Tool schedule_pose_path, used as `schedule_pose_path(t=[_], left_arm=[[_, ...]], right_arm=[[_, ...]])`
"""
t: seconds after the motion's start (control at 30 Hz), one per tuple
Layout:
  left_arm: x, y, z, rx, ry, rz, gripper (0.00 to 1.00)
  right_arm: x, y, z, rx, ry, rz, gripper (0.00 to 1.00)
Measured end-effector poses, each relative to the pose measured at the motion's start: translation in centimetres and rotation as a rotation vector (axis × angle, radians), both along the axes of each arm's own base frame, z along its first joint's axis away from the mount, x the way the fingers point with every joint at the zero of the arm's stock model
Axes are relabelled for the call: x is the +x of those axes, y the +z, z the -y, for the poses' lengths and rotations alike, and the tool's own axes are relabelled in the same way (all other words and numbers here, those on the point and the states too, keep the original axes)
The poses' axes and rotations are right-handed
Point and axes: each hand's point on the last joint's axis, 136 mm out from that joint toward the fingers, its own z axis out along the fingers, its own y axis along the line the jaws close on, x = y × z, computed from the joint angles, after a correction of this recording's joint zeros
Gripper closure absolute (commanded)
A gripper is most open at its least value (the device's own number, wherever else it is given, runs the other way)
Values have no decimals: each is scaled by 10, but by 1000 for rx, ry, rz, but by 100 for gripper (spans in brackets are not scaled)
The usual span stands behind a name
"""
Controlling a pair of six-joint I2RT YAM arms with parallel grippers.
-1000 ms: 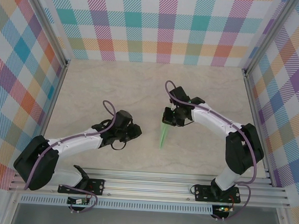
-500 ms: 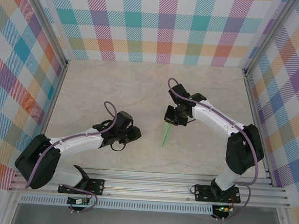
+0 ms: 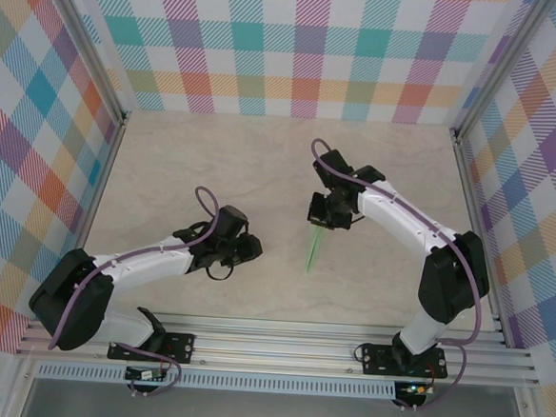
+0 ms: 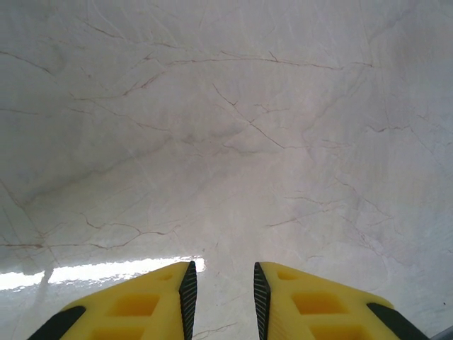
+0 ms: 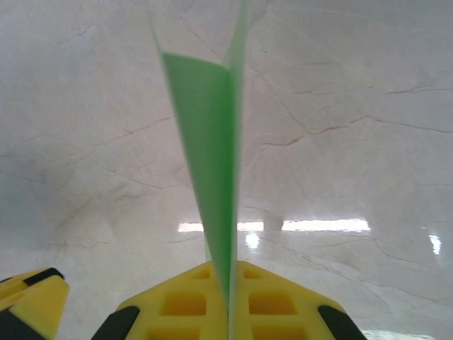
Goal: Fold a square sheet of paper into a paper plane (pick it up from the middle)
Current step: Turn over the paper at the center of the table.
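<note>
paper plane (image 3: 311, 251) is sitting near bench centre, pointing toward the near edge. right gripper (image 3: 321, 216) is clamping its far end. left gripper (image 4: 221, 297) is idling just left, jaws slightly parted, gripping nothing.

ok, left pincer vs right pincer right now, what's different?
The left pincer stands slightly open with nothing between its fingers; the right pincer is shut on the paper plane. In the top view the right pincer reaches farther out over the table than the left pincer. Both have yellow fingers.
</note>
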Motion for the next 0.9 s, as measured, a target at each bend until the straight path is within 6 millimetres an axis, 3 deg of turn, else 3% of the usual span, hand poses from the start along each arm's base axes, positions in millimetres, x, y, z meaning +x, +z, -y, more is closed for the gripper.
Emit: schedule_pose_path(t=[0.33,0.67,0.9], left_arm=[[0,-2,-16,27,42,6,70],[4,18,-30,20,92,61,63],[-5,24,-49,31,137,81,59]], right_arm=[[-8,12,34,-338,104,45,98],[-9,-34,51,-739,177,-84,98],[-6,-64,25,-822,225,-113,91]])
